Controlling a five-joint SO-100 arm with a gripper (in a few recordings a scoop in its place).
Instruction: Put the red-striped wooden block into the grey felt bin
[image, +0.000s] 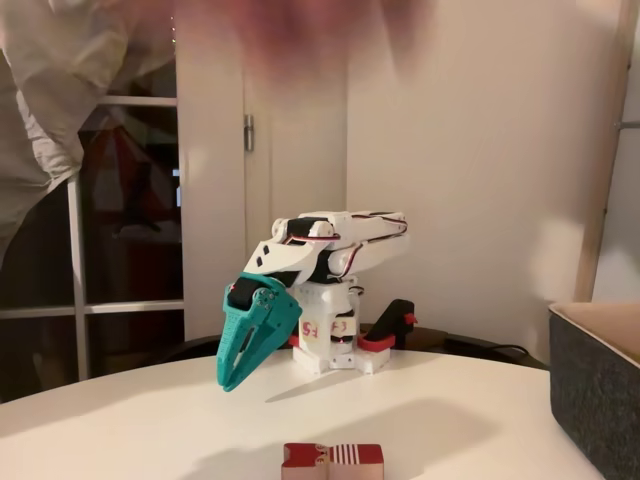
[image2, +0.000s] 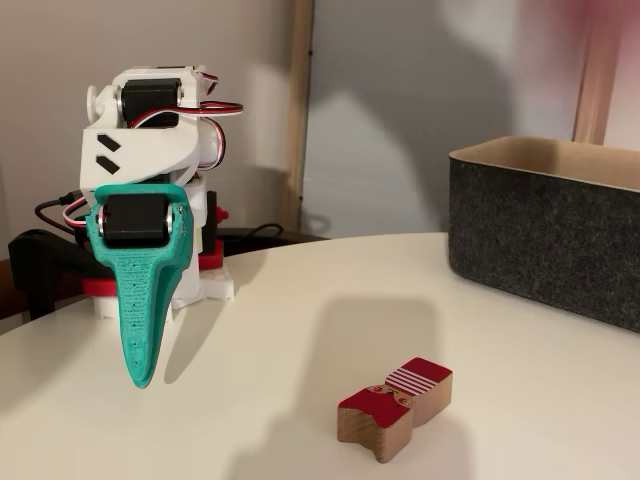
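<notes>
In a fixed view, my hand (image: 232, 375) hangs folded down in front of my base, its teal fingers drawn together on nothing, tips just above the white tabletop (image: 430, 410). The red-striped wooden block (image: 333, 461) lies flat at the near edge, well apart from my hand. The grey felt bin (image: 593, 395) stands at the right edge, tan lining showing along its rim. A blurred reddish shape crosses the top of the picture; I cannot tell what it is. By my judgement nothing of the task is done: the block is untouched, so reaching, gripping, carrying and dropping are all left.

In another fixed view, my hand (image2: 140, 372) points straight down, a ridged teal plastic wedge narrowing to a closed tip, with my white printed arm above it. The block (image2: 394, 406) rests on the smooth, rounded tabletop (image2: 300, 300): glossy red top faces, a pale patch with thin red stripes, bare wood at its curved end, waisted in the middle. The bin (image2: 545, 235) sits behind it to the right, straight-walled, coarse dark felt outside, smooth tan inside.
</notes>
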